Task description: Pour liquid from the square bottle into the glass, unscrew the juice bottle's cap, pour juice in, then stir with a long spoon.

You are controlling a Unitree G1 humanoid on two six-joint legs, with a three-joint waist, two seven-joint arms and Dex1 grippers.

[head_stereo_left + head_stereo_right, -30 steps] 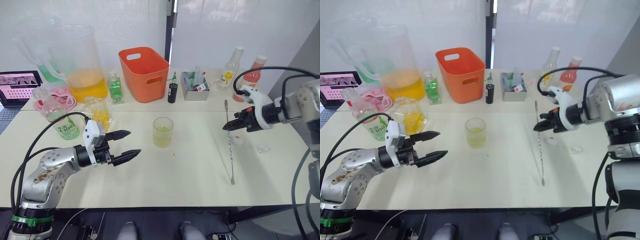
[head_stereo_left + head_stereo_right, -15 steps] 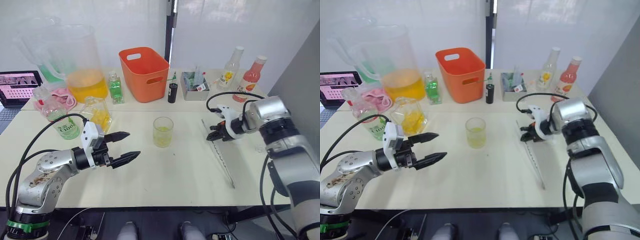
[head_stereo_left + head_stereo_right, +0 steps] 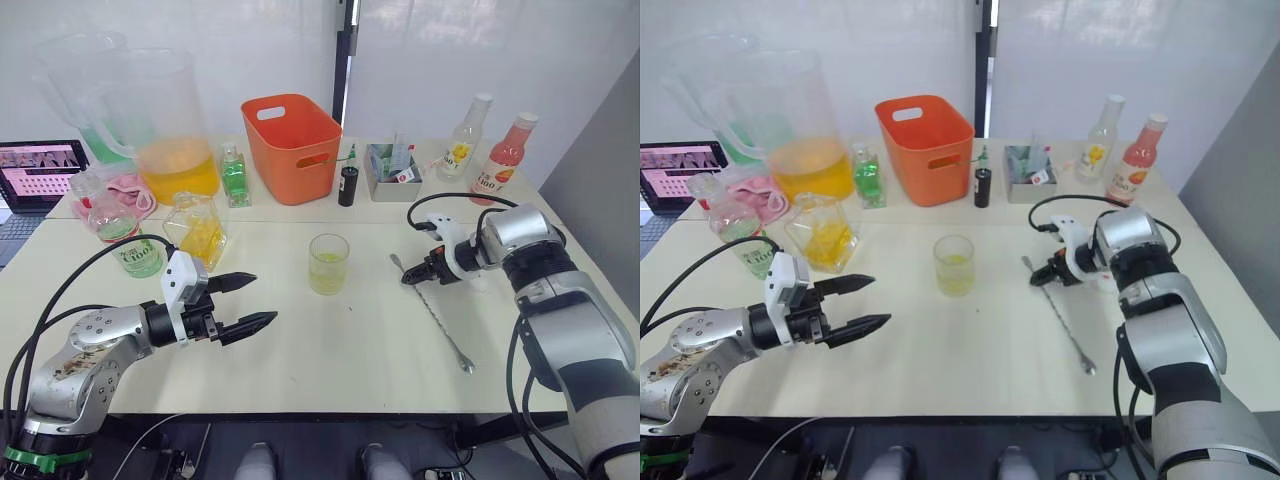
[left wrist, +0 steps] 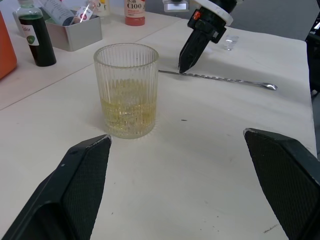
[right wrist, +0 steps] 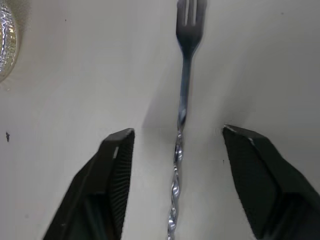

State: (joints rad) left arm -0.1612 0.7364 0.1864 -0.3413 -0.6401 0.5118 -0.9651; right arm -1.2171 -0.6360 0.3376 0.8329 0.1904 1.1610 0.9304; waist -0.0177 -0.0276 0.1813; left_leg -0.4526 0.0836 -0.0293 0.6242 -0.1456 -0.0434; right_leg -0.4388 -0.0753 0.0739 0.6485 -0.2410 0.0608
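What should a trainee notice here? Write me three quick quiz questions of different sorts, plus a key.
1. True or false: the long spoon stands inside the glass.
2. The right gripper is: A) shut on a cap, B) open astride the spoon's forked end, C) holding the glass.
3. Fill in: the left gripper hovers ____, empty, facing the glass.

Key: 1 false, it lies flat, apart from the glass; 2 B; 3 open.

I see a pale desk (image 3: 330, 350) with the glass (image 3: 327, 264) standing near its middle and the long spoon (image 3: 432, 316) lying flat to the right of it. Along the far side stand an orange bin (image 3: 292, 146), a grey tray (image 3: 391, 173), the big pitcher (image 3: 172, 128) and two bottles (image 3: 480, 150). At the left I see the square bottle (image 3: 200, 229) and the juice bottle (image 3: 128, 238).
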